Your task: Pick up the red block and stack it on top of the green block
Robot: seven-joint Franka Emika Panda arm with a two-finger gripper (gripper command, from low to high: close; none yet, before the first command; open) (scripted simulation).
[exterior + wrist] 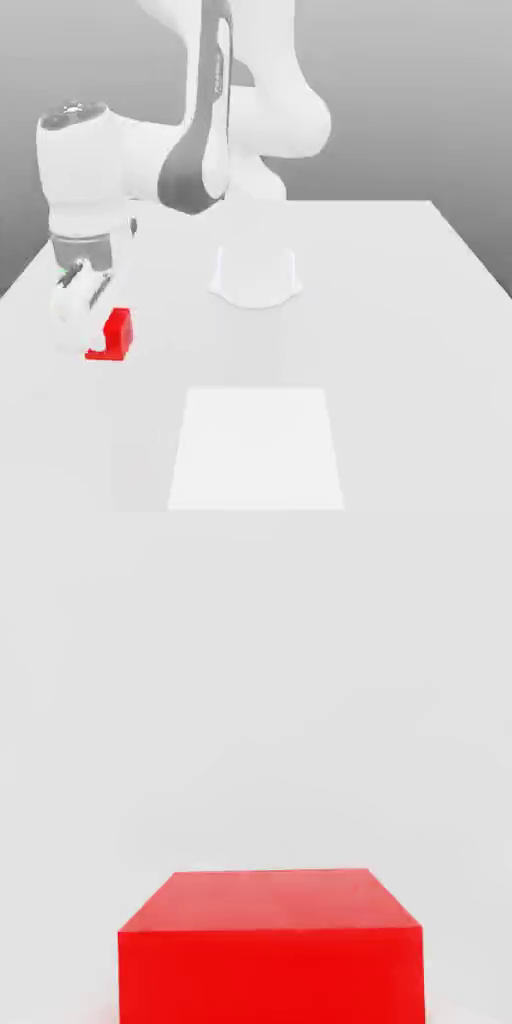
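The red block [119, 332] is at the worktop [390, 330], well towards the edge at the exterior view's left, and far from the corner at the far right. It is a plain, boxy thing with flat faces and straight, crisp edges, a strong bright red all over. In the hand view one face is a saturated, even red, while the face adjoining it is paler and slightly pinkish, with a soft sheen. In the exterior view its red runs from bright to a darker shade, and part of it is hidden by the fingers [87, 343]. These are closed on the red block, drawn in as far as it lets them. A tiny speck of the green block [62, 270] peeps out beside the white hand, the rest hidden.
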